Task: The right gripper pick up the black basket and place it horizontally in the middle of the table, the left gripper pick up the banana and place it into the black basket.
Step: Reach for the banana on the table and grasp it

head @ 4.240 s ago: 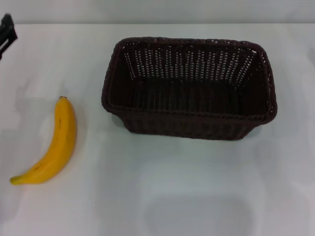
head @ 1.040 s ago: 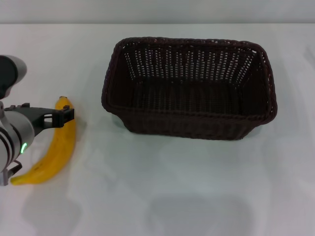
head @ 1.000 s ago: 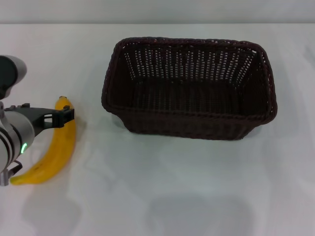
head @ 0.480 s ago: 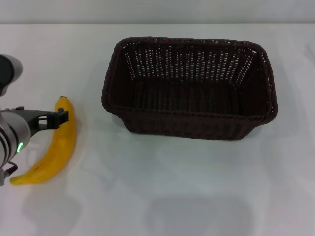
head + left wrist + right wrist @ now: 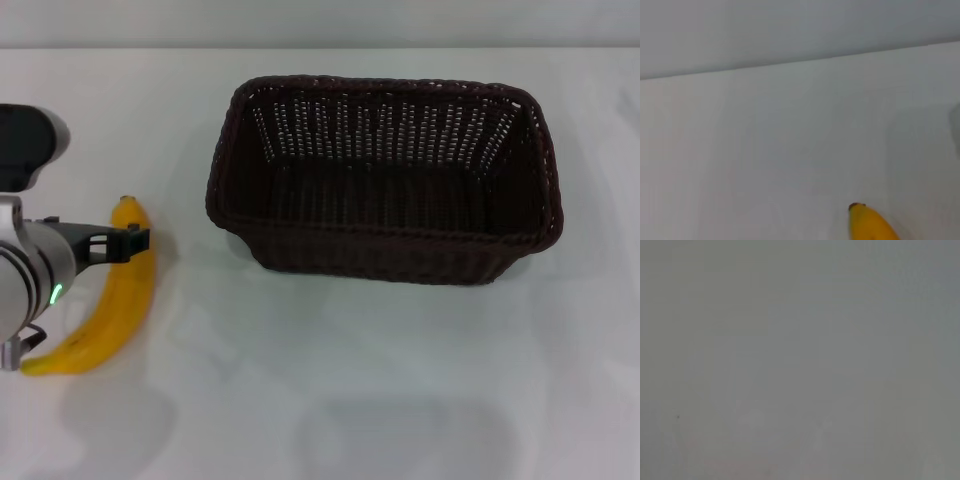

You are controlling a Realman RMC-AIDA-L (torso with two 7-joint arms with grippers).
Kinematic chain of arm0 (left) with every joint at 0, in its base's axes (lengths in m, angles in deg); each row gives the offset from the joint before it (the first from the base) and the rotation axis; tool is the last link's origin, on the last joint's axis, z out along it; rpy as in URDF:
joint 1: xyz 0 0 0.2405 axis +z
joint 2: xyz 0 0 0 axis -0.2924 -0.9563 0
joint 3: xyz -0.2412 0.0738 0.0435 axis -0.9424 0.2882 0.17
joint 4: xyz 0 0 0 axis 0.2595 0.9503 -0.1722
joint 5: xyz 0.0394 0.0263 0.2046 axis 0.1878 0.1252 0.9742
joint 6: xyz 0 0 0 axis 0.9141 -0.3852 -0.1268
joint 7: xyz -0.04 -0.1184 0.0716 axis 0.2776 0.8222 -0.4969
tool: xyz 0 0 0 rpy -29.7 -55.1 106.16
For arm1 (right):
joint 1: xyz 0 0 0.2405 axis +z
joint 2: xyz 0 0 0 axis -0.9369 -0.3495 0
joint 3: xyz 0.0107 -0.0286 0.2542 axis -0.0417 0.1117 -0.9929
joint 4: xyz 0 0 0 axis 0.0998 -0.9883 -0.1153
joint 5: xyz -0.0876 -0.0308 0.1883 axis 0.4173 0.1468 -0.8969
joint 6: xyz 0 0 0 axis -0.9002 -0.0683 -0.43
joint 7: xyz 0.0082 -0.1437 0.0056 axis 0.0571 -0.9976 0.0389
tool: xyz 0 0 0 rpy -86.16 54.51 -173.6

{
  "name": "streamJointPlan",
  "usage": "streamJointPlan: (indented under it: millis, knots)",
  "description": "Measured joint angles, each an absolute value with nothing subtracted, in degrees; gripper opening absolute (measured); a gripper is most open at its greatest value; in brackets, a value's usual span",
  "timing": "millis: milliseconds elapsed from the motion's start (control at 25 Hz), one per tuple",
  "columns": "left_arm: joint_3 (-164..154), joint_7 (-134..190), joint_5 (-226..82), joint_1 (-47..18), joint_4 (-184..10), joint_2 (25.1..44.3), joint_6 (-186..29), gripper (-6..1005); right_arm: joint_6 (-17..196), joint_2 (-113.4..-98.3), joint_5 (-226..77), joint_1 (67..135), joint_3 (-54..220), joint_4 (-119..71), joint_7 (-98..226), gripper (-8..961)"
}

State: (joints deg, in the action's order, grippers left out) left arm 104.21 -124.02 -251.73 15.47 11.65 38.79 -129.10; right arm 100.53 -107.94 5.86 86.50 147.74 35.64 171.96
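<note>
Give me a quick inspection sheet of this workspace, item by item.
Surface: white table, bare apart from the two items below.
Black basket: upright, lengthwise across the middle of the table, nothing in it.
Banana: lying on the table on the robot's left, apart from the basket.
Clutter: nothing seen.
Left gripper: over the banana's upper half; contact unclear.
Right gripper: not in view.
Cables: a thin dark one beside the left arm's body.
Surroundings: pale wall behind the table.

No readable text, label, brand, number or sign anywhere before me. Basket [image 5: 385, 180], banana [image 5: 110, 295], table [image 5: 330, 390]: all bare of markings.
</note>
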Motion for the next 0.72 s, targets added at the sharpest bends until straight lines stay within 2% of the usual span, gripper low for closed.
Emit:
streamJointPlan:
  millis: [720]
  knots:
    - [108.8, -123.6, -251.8, 14.6, 14.9, 38.87, -136.7, 878, 102.7, -107.94, 5.8, 86.5, 146.8, 36.3, 171.7, 842]
